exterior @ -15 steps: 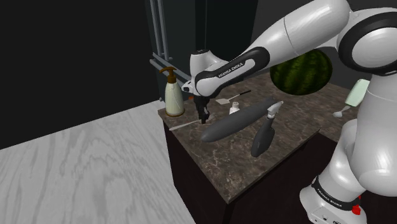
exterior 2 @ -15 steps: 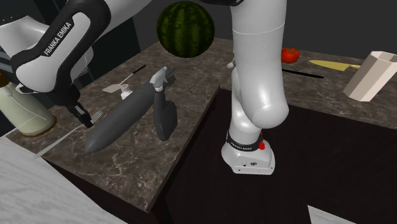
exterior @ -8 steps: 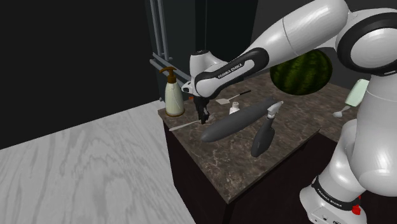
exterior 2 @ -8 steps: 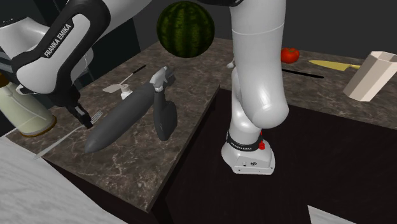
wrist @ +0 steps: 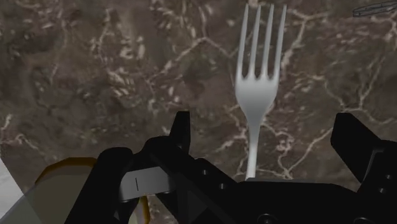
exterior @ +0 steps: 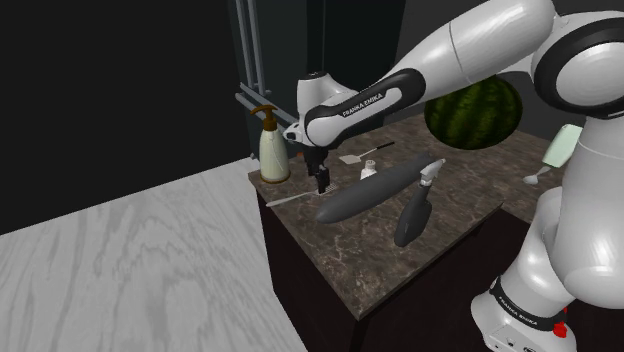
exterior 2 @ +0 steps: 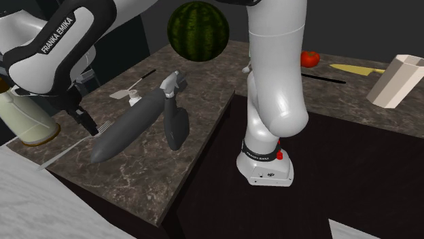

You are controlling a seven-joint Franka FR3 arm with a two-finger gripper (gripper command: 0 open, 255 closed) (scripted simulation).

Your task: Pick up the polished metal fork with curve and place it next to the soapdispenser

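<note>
Wrist view gives me the end effector (wrist: 266,130) wide, its two black fingers (wrist: 182,137) standing clear on either side of the fork (wrist: 257,89); nothing is clasped; the pale metal fork lies flat on the dark marbled table (wrist: 95,63), tines pointing away from the hand. I judge it lies there because this is the put-down spot; in the shoulder view its handle runs along the table's edge at left of centre, just beside the cream soap dispenser (exterior: 273,150); the placing looks done. Against the frame half a second back, the hand sits a little higher over the table and the forearm is raised, while the fork stays where it was; I read this as the retreat after release. A dark torpedo-shaped thing (exterior: 365,190) lies near, right of the hand; I would lift straight up.
</note>
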